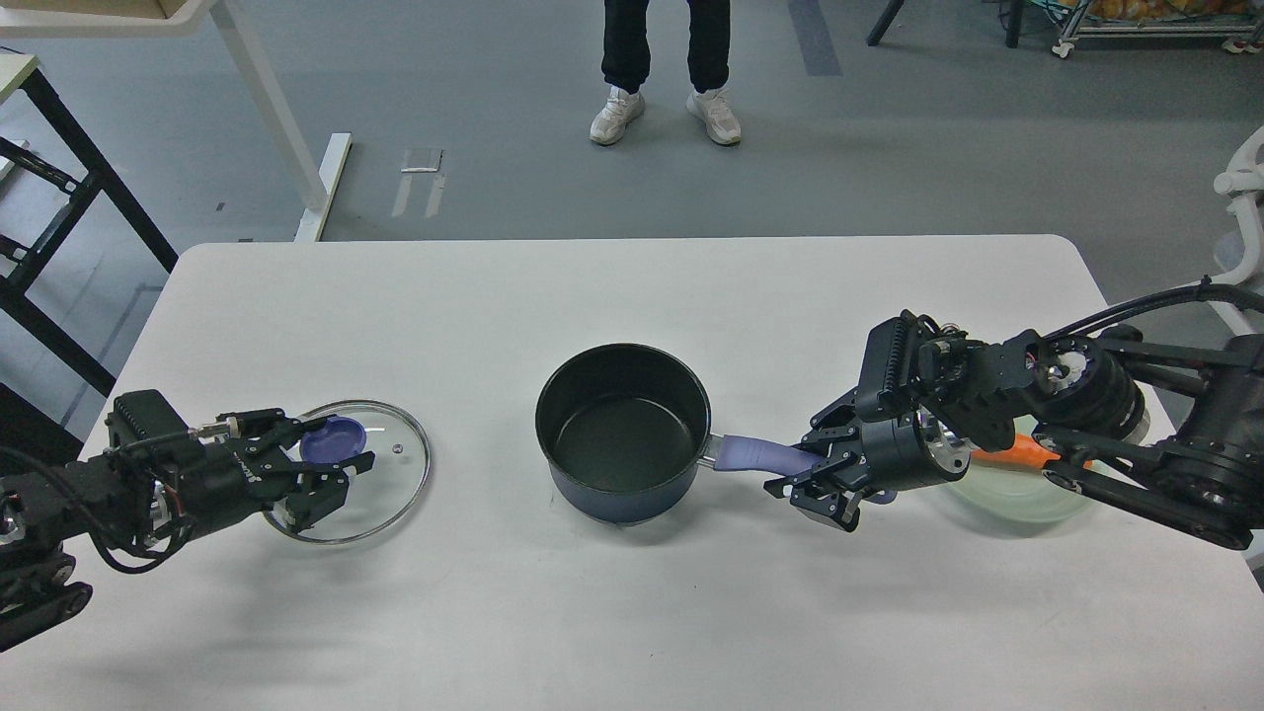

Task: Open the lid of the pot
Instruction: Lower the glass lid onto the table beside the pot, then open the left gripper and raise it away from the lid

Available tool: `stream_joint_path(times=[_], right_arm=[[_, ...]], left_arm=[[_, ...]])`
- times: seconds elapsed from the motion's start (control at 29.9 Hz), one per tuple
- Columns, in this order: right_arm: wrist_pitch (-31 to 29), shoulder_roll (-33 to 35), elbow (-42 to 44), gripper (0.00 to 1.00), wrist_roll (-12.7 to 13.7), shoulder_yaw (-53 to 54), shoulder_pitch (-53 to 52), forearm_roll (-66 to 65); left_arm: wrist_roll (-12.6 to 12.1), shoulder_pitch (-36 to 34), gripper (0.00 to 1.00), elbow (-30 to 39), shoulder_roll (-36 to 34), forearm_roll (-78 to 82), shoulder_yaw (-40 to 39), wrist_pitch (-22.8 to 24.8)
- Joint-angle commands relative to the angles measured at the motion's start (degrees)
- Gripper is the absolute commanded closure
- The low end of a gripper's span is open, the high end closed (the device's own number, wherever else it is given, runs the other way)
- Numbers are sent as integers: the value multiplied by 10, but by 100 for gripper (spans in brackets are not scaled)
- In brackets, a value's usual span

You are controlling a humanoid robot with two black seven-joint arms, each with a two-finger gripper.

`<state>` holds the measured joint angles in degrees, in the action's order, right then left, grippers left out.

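Note:
The dark blue pot [622, 431] stands uncovered at the table's middle, its purple handle [752, 454] pointing right. My right gripper [808, 476] is shut on the end of that handle. The glass lid [387, 476] with a purple knob [336, 440] sits low over the table at the left, apart from the pot. My left gripper [324, 458] is shut on the knob, one finger on each side of it. I cannot tell whether the lid's rim touches the table.
A pale green bowl [1017, 500] with an orange object [1027, 452] sits behind my right wrist at the right. A person's legs [667, 59] stand beyond the table's far edge. A black frame [59, 197] stands off the table's left.

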<state>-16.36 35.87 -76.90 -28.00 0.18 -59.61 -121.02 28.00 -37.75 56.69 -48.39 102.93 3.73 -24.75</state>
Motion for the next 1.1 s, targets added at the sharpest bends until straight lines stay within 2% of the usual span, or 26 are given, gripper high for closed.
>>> stream_joint_path(times=[0.0,0.23,0.4,0.57,0.8,0.87,0.94,1.07], right_arm=[[0,0,0,66,0,0,0,0],[0,0,0,66,0,0,0,0],[0,-1,0,66,0,0,0,0],[0,0,0,65,0,0,0,0],[0,5,0,60,0,0,0,0],[0,6,0,56,0,-1,1,0],[0,7,0,48,0,0,3,0],[0,7,-1,25,0,0,4,3]], left_arm=[[0,5,9,0,1,-2,13,0],[0,1,5,8,-1,-10,10,2],[0,-23,2,49,-23,-113,6,20],[0,-64,2,91,-45,-263,-2,107],[0,-93,1,84,-21,-656,-64,215],[0,-93,2,69,0,-768,-94,236],[0,-91,1,39,19,-848,-122,250],[0,-88,1,-30,56,-926,-155,295]])
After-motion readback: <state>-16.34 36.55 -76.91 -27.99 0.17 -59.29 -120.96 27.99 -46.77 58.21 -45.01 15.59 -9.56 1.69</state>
